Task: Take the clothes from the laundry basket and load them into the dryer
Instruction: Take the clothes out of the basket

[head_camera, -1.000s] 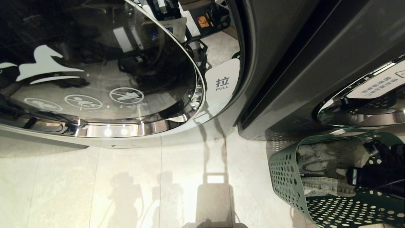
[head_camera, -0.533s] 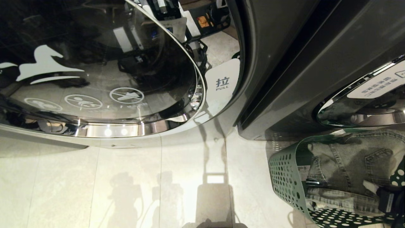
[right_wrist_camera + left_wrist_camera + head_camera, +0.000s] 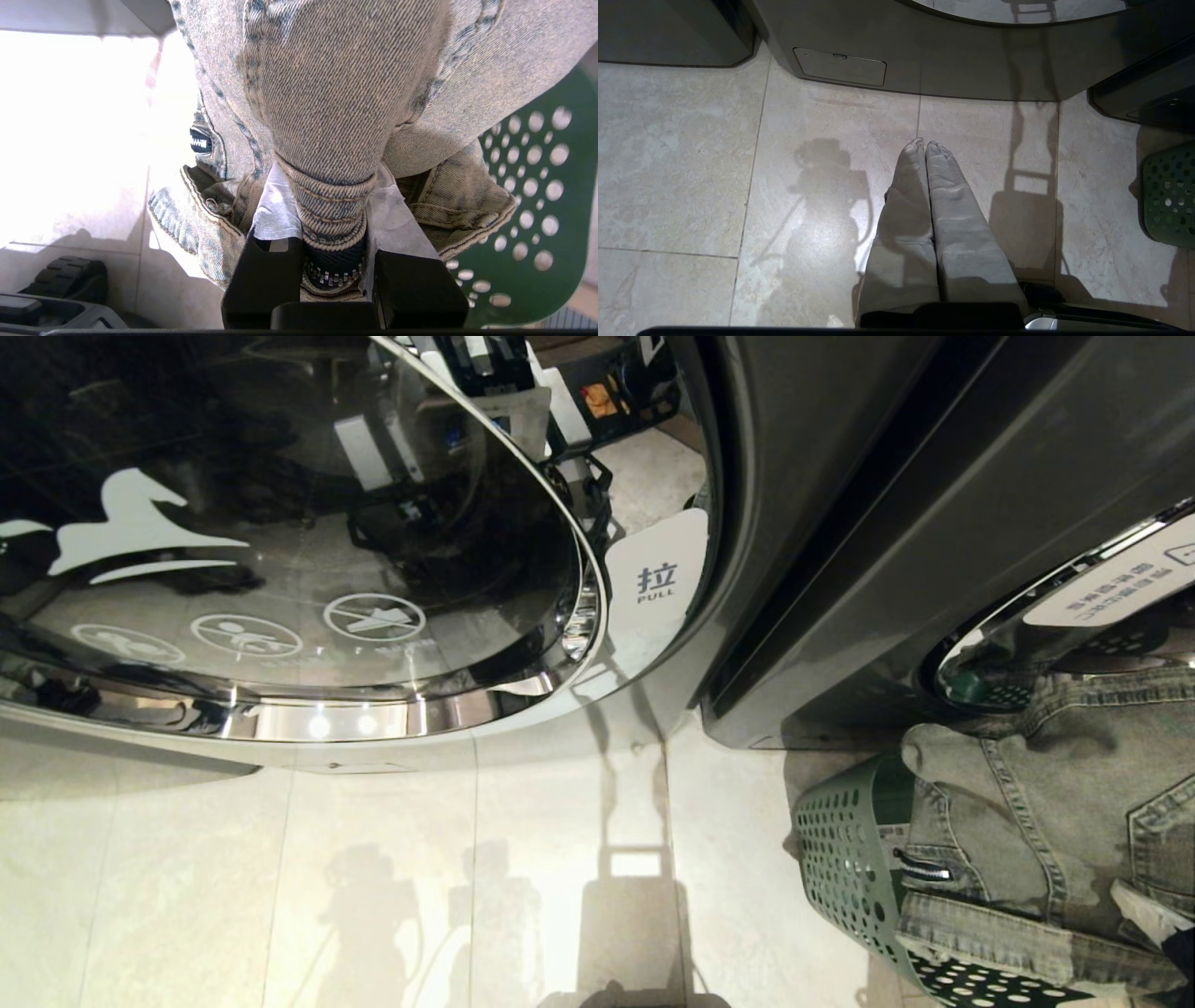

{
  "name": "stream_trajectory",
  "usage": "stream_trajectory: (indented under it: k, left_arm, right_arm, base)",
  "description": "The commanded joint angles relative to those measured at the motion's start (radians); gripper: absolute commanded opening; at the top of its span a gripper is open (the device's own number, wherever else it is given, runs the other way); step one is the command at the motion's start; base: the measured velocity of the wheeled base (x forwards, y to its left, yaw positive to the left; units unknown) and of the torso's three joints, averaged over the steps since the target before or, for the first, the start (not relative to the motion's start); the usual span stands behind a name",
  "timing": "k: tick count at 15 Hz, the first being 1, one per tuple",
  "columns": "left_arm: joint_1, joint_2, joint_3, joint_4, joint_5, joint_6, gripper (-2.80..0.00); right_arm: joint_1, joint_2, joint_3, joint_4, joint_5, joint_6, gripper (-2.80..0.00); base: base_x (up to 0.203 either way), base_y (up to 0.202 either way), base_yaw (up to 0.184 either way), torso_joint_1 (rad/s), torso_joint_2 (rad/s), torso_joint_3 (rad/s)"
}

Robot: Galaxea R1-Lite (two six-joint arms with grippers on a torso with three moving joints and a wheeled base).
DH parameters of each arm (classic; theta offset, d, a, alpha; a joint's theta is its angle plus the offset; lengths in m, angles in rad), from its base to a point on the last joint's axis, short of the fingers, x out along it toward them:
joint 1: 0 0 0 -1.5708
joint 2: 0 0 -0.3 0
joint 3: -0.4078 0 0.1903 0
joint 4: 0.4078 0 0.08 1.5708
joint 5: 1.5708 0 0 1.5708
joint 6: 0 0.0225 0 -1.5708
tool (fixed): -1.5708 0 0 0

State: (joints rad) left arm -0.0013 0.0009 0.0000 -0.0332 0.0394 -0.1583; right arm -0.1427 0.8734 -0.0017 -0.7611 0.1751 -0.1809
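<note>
Head view: closed dryer door [image 3: 299,541] fills the upper left, cut off at the left and top edges; its dark glass carries a white horse-like logo and three crossed-out warning icons, too small to read. White tag [image 3: 656,581] beside the door rim reads "拉 PULL". A second machine's door [image 3: 1064,644] on the right is cut off, with a white sticker of unreadable text. Green perforated laundry basket [image 3: 840,868] on the floor at lower right, mostly hidden by faded denim jeans [image 3: 1036,821] hanging above and over it, the top reaching in front of that second door. Right tool itself not visible here, cut off by the frame edge.

Left wrist view: left tool [image 3: 926,145] hangs over bare floor tile [image 3: 691,163], its cloth-covered fingers pressed together, holding nothing. Basket edge just shows at the side.

Right wrist view: right tool [image 3: 334,233] is clamped on a bunched fold of the jeans near the zipper. Small dark label [image 3: 201,140] on the denim, lettering illegible. Basket wall behind.
</note>
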Motion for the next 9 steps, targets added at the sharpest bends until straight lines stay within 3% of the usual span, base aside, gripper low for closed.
stream_trajectory:
  k: [1, 7, 9]
  left_arm:
    - [0.0, 0.001, 0.031, -0.001, 0.001, -0.001, -2.8]
    - [0.0, 0.001, 0.031, -0.001, 0.001, -0.001, -2.8]
    - [0.0, 0.001, 0.031, -0.001, 0.001, -0.001, -2.8]
  right_arm:
    - [0.049, -0.106, 0.007, 0.031, -0.018, -0.002, -2.8]
    - [0.132, -0.405, 0.005, 0.442, -0.063, 0.027, -2.8]
    - [0.166, -0.562, -0.002, 0.638, -0.077, 0.034, -2.8]
  base:
    - [0.0, 0.0, 0.0, 0.0, 0.0, 0.0]
    - [0.0, 0.0, 0.0, 0.0, 0.0, 0.0]
    - [0.0, 0.0, 0.0, 0.0, 0.0, 0.0]
